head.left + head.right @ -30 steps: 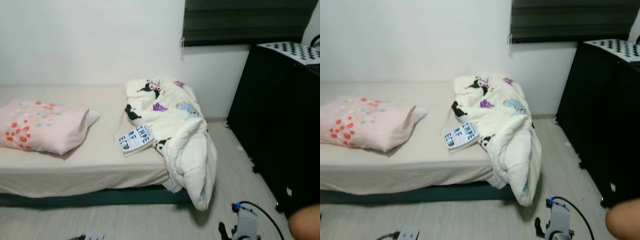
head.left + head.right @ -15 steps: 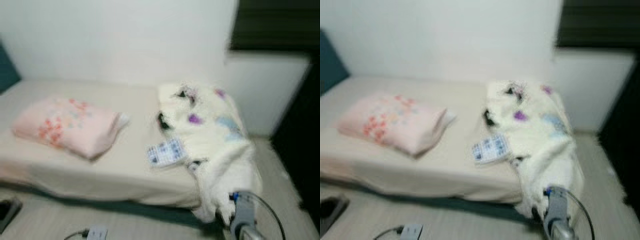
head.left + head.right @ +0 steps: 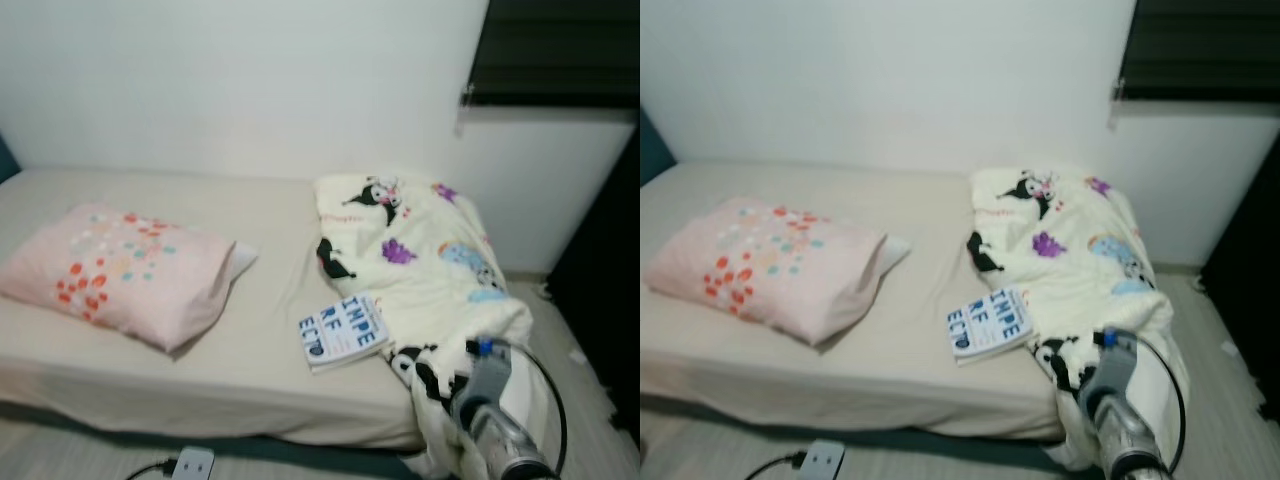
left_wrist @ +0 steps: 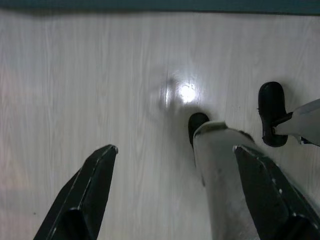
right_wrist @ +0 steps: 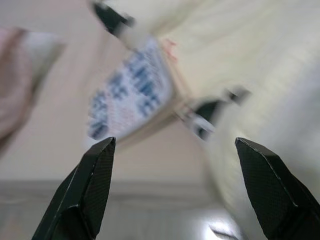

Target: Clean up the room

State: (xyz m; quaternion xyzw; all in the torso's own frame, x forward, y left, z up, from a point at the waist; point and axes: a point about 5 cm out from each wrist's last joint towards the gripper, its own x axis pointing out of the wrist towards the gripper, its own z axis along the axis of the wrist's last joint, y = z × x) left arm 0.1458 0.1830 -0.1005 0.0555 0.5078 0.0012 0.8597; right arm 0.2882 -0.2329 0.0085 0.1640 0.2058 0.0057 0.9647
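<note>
A book (image 3: pixel 343 330) with big blue letters lies on the beige bed (image 3: pixel 240 365), against a crumpled white cartoon-print blanket (image 3: pixel 420 250) that spills over the bed's right end. A pink dotted pillow (image 3: pixel 115 270) rests on the left. My right arm (image 3: pixel 488 395) reaches up in front of the hanging blanket. In the right wrist view the right gripper (image 5: pixel 174 142) is open, with the book (image 5: pixel 132 95) and blanket (image 5: pixel 240 45) a short way ahead. The left gripper (image 4: pixel 176 147) hangs open over the pale wood floor (image 4: pixel 75 75).
A pale part of my left arm, with a cable, shows above the floor by the bed's front edge. A black cabinet (image 3: pixel 605 300) stands at the right, under a dark blind (image 3: pixel 560 50). Part of my own silver leg (image 4: pixel 220 170) appears below the left gripper.
The camera has swung left and nearer the bed. My right arm has risen from the floor level to in front of the blanket. The rounded shape at the lower right has left the picture.
</note>
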